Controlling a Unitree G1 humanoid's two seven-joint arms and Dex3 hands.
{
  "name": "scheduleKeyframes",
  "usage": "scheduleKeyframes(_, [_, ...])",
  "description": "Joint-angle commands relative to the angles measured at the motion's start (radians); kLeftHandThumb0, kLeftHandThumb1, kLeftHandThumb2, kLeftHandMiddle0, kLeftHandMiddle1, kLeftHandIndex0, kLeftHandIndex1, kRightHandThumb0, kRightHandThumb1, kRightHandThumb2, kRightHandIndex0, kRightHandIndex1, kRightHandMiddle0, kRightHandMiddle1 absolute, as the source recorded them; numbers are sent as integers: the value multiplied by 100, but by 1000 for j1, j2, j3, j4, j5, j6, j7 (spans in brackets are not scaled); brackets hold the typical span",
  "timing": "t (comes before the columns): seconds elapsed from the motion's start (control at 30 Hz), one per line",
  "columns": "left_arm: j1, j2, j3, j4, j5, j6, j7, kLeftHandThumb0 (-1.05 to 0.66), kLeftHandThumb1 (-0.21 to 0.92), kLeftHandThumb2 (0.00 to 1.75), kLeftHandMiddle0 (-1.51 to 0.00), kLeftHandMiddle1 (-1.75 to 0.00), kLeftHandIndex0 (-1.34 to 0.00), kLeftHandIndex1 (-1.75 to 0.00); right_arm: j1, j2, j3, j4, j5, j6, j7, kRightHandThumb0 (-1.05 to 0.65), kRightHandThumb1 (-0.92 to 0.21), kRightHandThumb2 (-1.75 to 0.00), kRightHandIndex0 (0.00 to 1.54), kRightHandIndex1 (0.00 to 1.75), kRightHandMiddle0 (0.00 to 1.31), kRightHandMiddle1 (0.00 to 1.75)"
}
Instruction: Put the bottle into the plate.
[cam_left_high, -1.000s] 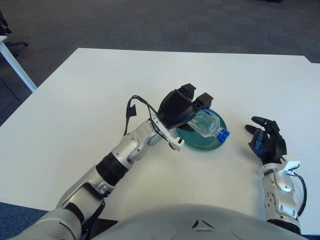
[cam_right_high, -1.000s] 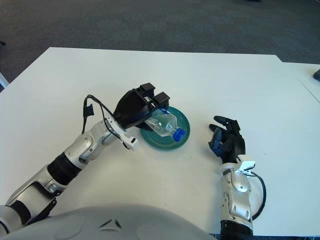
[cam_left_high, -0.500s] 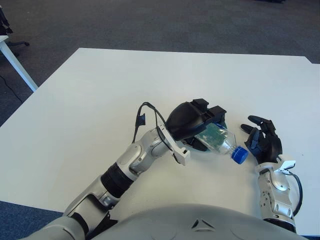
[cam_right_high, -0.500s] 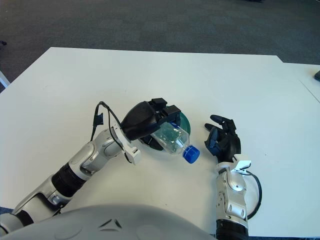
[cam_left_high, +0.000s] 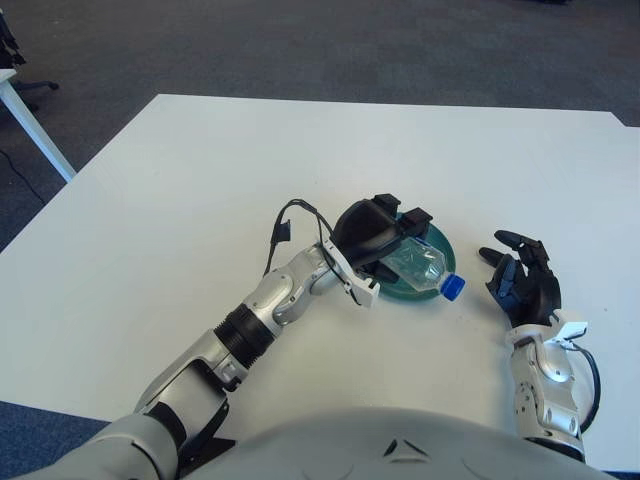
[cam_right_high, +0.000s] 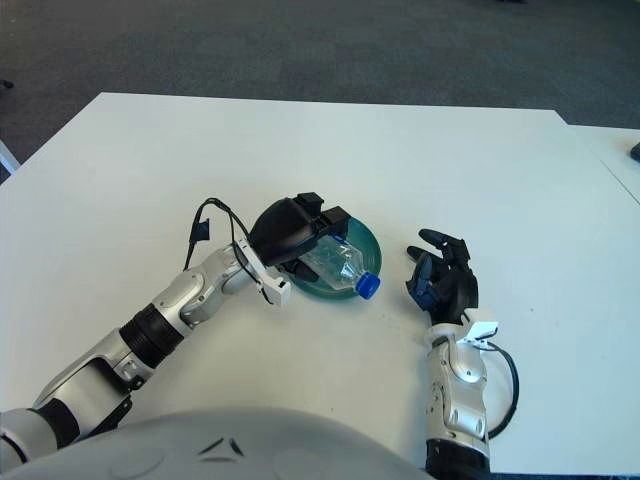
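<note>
A clear plastic bottle (cam_left_high: 418, 268) with a blue cap (cam_left_high: 452, 288) lies on its side across the green plate (cam_left_high: 432, 241) in the middle of the white table, its cap poking over the plate's near right rim. My left hand (cam_left_high: 375, 232) is curled over the bottle's base end, fingers wrapped on it. To the right of the plate my right hand (cam_left_high: 522, 283) shows with fingers spread, holding nothing.
The white table (cam_left_high: 200, 180) stretches wide to the left and back. A thin black cable (cam_left_high: 285, 215) loops off my left wrist. Dark carpet lies beyond the far edge, and another table's leg (cam_left_high: 30, 120) stands at the far left.
My left hand raised the bottle it held above the plate toward the right hand, then brought it back down; it now lies lower on the plate. The right hand shifted slightly left.
</note>
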Motion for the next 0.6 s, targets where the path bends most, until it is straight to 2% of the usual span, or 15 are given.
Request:
scheduleKeyframes(0.0, [-26, -3, -9, 29, 25, 0, 45, -46, 36, 126, -111, -175, -57, -175, 32, 19, 11, 17, -13, 45, -18, -51, -66, -98, 45, 116, 15, 129])
scheduleKeyframes(0.33, [-45, -1, -6, 46, 9, 19, -9, -47, 31, 131, -110, -175, -61, -175, 41, 30, 21, 3, -38, 35, -48, -53, -70, -97, 45, 117, 15, 132])
scheduleKeyframes(0.57, [-84, 10, -1, 68, 35, 42, -17, -50, 25, 140, -115, -175, -66, -175, 45, 36, 24, 11, -43, 14, -50, -53, -75, -97, 48, 115, 12, 127])
